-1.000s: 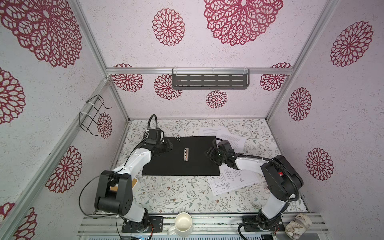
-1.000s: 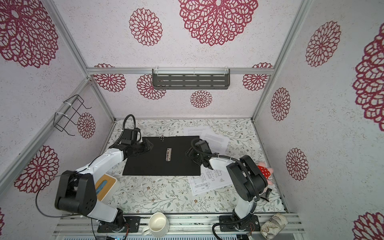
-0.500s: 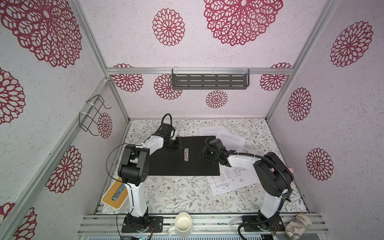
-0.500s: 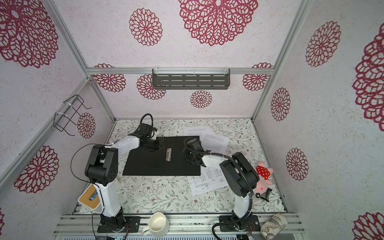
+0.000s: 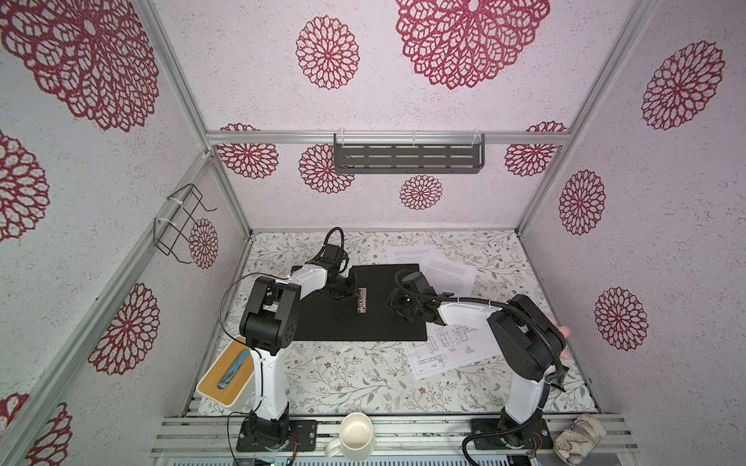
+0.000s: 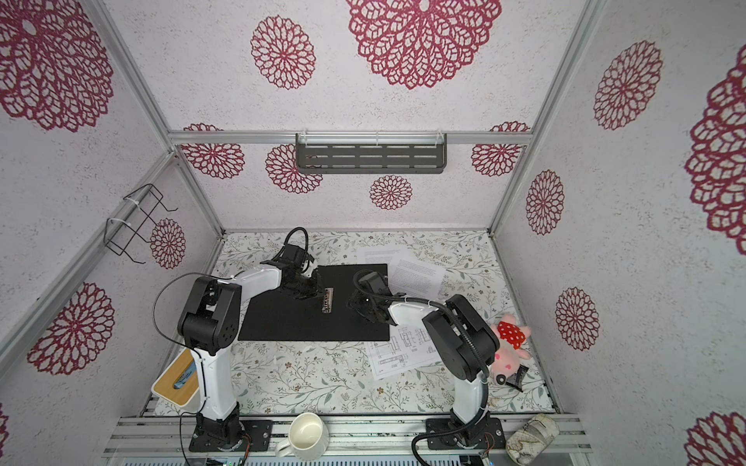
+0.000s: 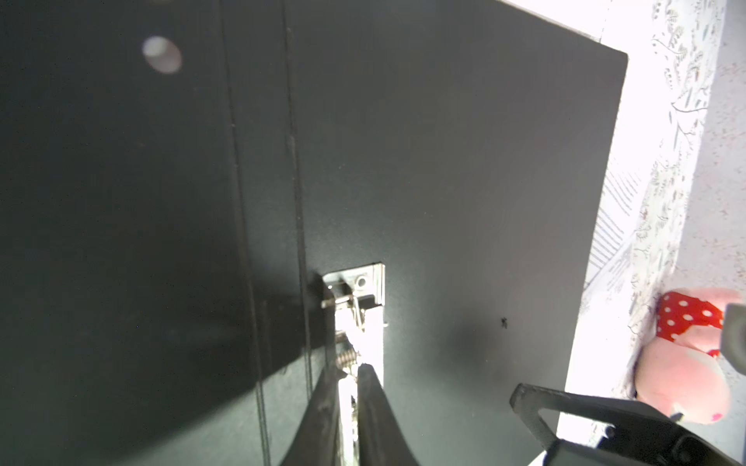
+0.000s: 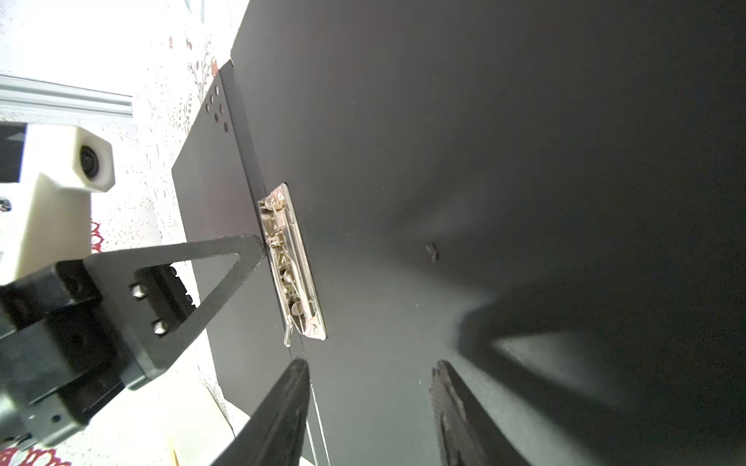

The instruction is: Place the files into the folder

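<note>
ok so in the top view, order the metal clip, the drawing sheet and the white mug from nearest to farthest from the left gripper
From the left gripper:
1. metal clip, right at its fingertips, mid folder.
2. drawing sheet, off the folder's front right corner.
3. white mug, on the front rail.

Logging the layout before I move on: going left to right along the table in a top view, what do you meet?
Wooden-lidded tissue box → left gripper → metal clip → right gripper → line-drawing sheet → pink plush toy.
</note>
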### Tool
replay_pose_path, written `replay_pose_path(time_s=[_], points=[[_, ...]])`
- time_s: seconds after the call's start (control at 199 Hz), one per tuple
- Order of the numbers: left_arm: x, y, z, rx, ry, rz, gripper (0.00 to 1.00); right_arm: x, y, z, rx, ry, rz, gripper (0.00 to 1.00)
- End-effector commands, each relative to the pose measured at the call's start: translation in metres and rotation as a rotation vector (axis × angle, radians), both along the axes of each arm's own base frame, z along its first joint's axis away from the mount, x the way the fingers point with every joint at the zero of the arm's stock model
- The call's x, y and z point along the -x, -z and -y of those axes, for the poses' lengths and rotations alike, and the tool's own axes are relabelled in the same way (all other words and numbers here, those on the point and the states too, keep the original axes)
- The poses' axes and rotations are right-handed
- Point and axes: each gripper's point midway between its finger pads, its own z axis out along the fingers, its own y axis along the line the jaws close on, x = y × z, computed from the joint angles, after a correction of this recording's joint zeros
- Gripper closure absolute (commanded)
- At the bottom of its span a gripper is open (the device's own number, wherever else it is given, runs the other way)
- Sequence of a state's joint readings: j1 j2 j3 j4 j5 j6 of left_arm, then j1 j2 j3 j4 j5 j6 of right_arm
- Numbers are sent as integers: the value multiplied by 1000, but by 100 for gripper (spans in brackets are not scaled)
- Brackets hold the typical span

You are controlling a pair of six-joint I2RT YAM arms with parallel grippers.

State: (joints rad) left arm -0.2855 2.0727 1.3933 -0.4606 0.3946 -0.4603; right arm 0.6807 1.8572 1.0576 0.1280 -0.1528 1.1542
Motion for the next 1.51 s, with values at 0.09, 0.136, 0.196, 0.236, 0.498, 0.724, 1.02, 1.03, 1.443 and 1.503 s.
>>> replay_pose_path(time_s=[0.09,0.136,0.196,0.236,0.498,0.724,1.02,1.03,1.443,1.503], points=[[-12,3,-3,-31,-30,35,88,-1,-6,-1,0,10,5,48],[-13,3,-3,-29,-34,37,88,-1,-6,-1,-1,9,6,48],[-16,3,-2,-23,-35,40,87,0,-5,-1,-2,8,3,48],[-16,4,-1,-22,-34,38,87,-1,-5,-1,-1,8,4,48],[-17,11,1,-20,-21,28,87,0,-6,-1,0,6,5,48],[-19,10,2,-14,-34,25,89,-1,-6,-1,1,6,4,48],[-25,-21,8,55,-51,122,83,0,-5,-1,4,5,-3,48],[-25,-22,8,56,-50,124,83,1,-5,-1,4,4,-3,48],[-24,-19,12,83,-45,117,81,1,-4,-3,3,-3,-7,48],[-23,-14,10,67,-43,102,83,1,-4,-3,1,-3,-7,48]])
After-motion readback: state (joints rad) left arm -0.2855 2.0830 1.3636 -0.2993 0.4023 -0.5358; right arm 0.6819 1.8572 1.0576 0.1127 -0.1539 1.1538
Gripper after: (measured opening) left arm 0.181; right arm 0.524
